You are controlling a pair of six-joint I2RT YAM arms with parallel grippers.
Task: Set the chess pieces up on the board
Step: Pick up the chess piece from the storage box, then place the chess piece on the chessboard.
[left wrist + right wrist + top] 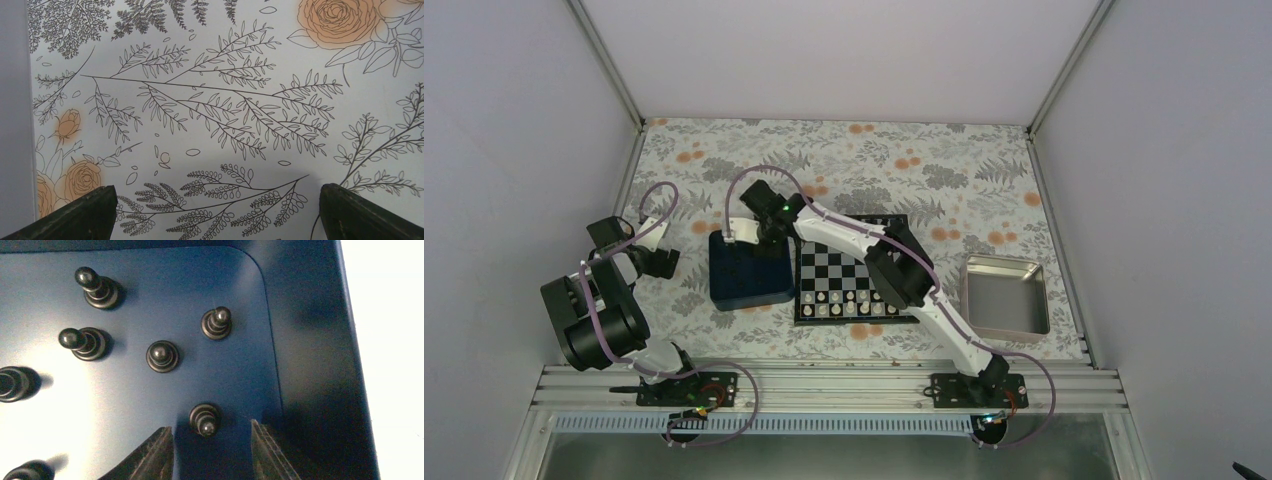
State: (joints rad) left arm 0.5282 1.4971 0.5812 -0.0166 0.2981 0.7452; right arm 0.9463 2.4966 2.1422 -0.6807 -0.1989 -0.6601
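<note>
Inside a dark blue square tray, the right hand is held open around one tiny black chess piece, untouched. The black-and-silver checked board is laid just beside the tray. The left hand is held open, empty, above the floral counter.

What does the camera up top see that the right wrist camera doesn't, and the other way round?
Only the top camera shows the board, the white pieces on its near rows, the silver tray and the left arm. Only the right wrist camera shows the black pieces one by one, standing in the blue tray. The nearest one sits between the open fingers, not touched. Both show the blue tray with the right gripper over it.
</note>
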